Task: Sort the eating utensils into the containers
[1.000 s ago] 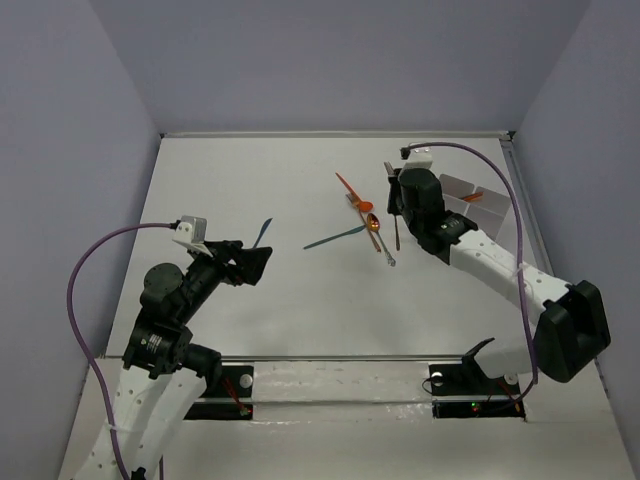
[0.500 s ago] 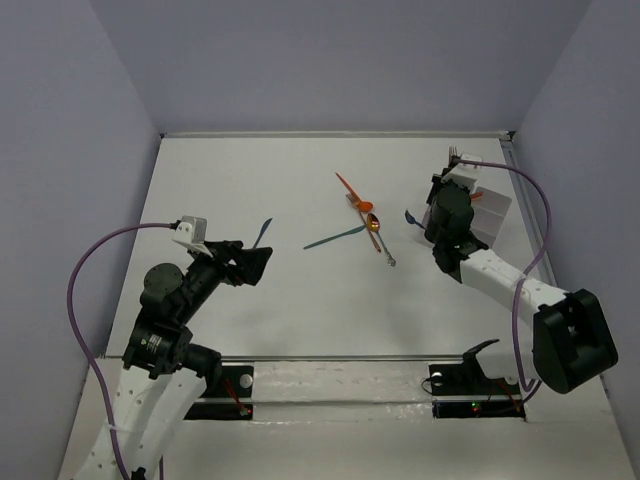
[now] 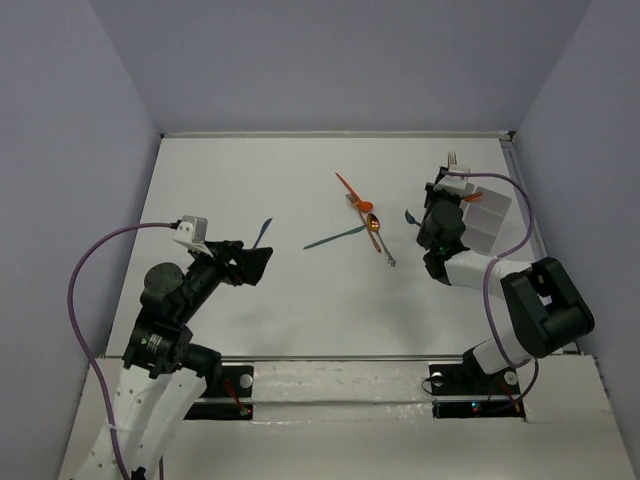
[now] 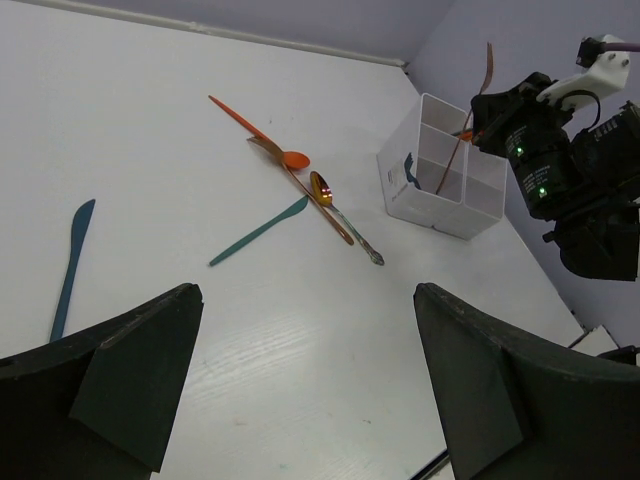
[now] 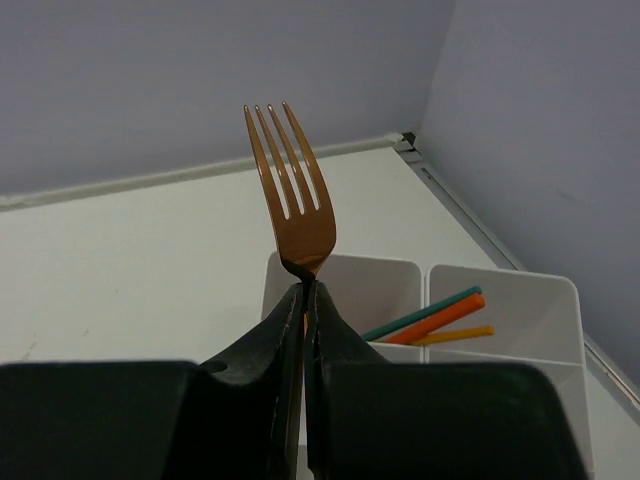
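Note:
My right gripper (image 5: 305,290) is shut on the neck of a copper-brown fork (image 5: 290,190), tines up, right beside the white six-compartment tray (image 5: 500,275). In the top view this gripper (image 3: 447,188) is at the tray's (image 3: 492,215) left edge. Teal (image 5: 425,312) and orange utensils (image 5: 440,320) lie in one far compartment. On the table lie an orange utensil (image 3: 349,187), an orange spoon (image 3: 366,205), a copper spoon (image 3: 373,222) and a teal knife (image 3: 335,237). Another teal knife (image 3: 263,232) lies by my open, empty left gripper (image 3: 258,262).
A small blue piece (image 3: 410,216) sits at the tray's left side. A thin silvery utensil end (image 3: 389,260) lies below the copper spoon. The right wall and back wall stand close to the tray. Purple cables loop off both arms.
My right gripper has moved right from over the utensil pile to the tray's edge, carrying the copper fork, and its arm has folded in. The left arm has not moved.

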### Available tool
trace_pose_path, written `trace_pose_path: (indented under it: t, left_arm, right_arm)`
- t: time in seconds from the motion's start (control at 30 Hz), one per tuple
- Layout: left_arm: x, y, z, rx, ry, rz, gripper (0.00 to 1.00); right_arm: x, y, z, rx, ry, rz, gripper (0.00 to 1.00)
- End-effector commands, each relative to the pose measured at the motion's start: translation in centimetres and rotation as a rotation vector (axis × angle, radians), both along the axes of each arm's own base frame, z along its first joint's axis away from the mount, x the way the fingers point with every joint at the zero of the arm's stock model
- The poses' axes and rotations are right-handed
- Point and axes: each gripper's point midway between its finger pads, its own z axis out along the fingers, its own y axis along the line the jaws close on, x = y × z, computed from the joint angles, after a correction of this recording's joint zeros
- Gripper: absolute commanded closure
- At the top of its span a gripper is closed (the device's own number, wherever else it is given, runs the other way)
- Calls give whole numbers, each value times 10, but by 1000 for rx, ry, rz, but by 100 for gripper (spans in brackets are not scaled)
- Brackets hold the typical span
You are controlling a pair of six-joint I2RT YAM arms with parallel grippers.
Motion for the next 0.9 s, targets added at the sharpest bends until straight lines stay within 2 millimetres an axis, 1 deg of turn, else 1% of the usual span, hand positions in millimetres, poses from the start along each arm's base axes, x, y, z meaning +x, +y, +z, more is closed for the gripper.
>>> trace_pose_path:
  t: [0.0,0.03,0.07,0.17,0.33,0.43,0.47,0.53,0.6,0.63,0.7,0.73,0.77,0.8,0.87]
  left_arm:
    - [1,-2,22,-15,-67,-14,1]
    - [1,-2,22,-16,-70,-14,1]
    - [1,-2,23,-18,-70,-16,1]
    - [1,-2,22,-16,-70,-16,1]
    - [0,-2,23,-18,-72,-16,1]
    - [-1,-2,24,-19,-78,-16,1]
    - [0,-2,24,-18,-77,-17,1]
    - [-1,-2,25,-21,-81,-16,1]
    - [-2,-2,26,-22,-82,-17,1]
    - [-1,-2,25,-22,-82,-16,1]
    - [-1,-2,25,-21,-81,-16,1]
    - [-1,-2,25,-21,-79,-16,1]
    - [-1,-2,26,-21,-82,-16,1]
    - [-1,-2,25,-21,-79,-16,1]
    - [-1,-2,25,-21,-81,-16,1]
  right_arm:
    - [-7,-8,9,63,-108,-28,93]
    - [-9,-8,1,61,-94,-24,93]
    - [-8,-8,3,68,-101,-20,93]
    - [-13,-9,-8,74,-84,-15,93]
    - [-15,-5,-19,81,-40,17,92]
    - [-13,4,-24,104,-11,66,85]
    - [-12,5,-26,105,16,72,79]
    - [-11,7,-29,116,51,72,74]
    - [-12,6,-27,119,66,67,67]
    - [-12,7,-32,135,91,63,65]
    - [-12,9,-19,155,84,78,62]
    - [-12,13,-17,168,85,98,61]
    - [-14,14,-19,165,110,108,60]
    - [-13,17,-11,177,106,125,60]
    - [-15,28,-9,201,142,187,60]
